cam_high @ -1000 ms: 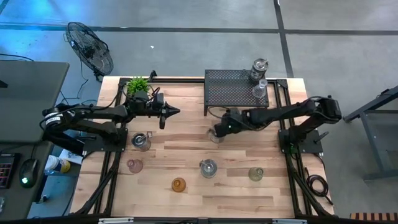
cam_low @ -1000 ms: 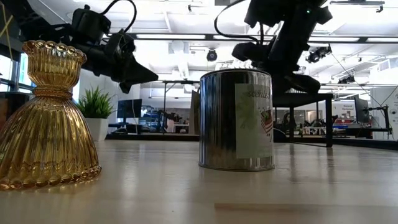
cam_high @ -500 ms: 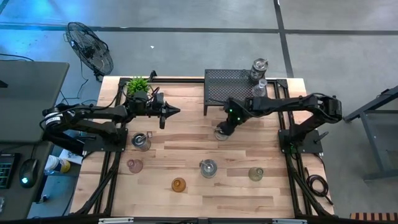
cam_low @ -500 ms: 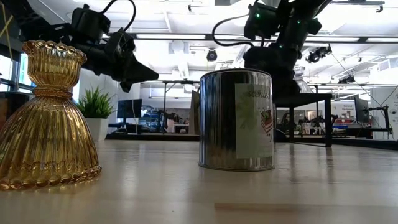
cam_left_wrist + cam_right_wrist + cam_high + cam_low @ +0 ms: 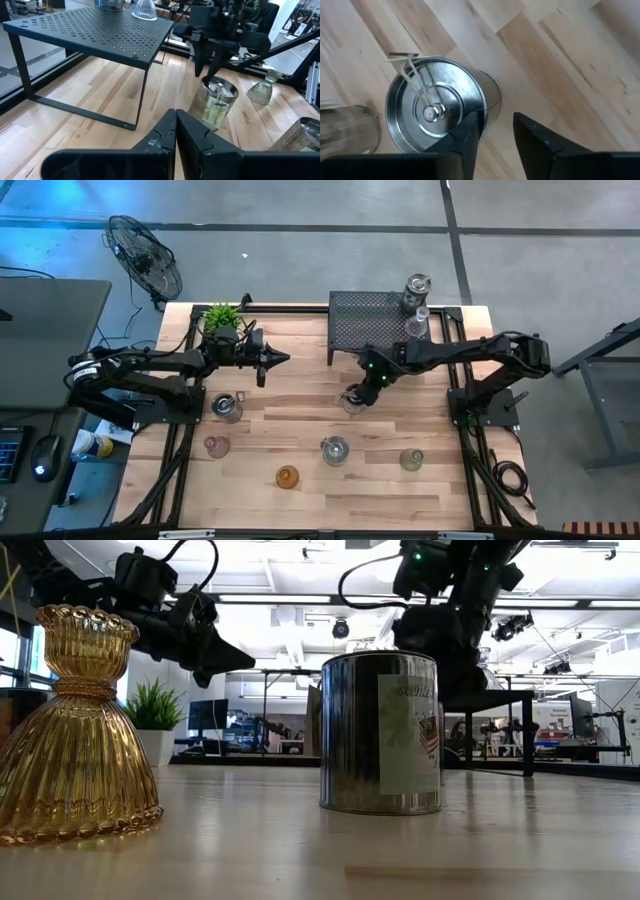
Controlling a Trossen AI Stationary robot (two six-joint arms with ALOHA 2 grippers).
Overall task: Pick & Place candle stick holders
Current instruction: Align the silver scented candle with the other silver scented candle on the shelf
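High view shows the right gripper (image 5: 357,393) reaching out over the middle of the table (image 5: 300,510), directly above a silvery tin holder (image 5: 351,399) that stands upright on the wood at about 6 o'clock from the black mesh rack (image 5: 365,315). The right wrist view looks straight down into the tin, with the fingers (image 5: 470,132) parted and one passing over its rim, so the tin looks gripped by nothing (whether it is being released or approached I cannot tell). Two holders (image 5: 417,305) already sit on the rack, presumably the drop-off spot. The other holders (image 5: 334,449) wait spread over the table's middle and near half. The left gripper (image 5: 275,360), clenched and empty, hovers at 9 o'clock, clear of the work.
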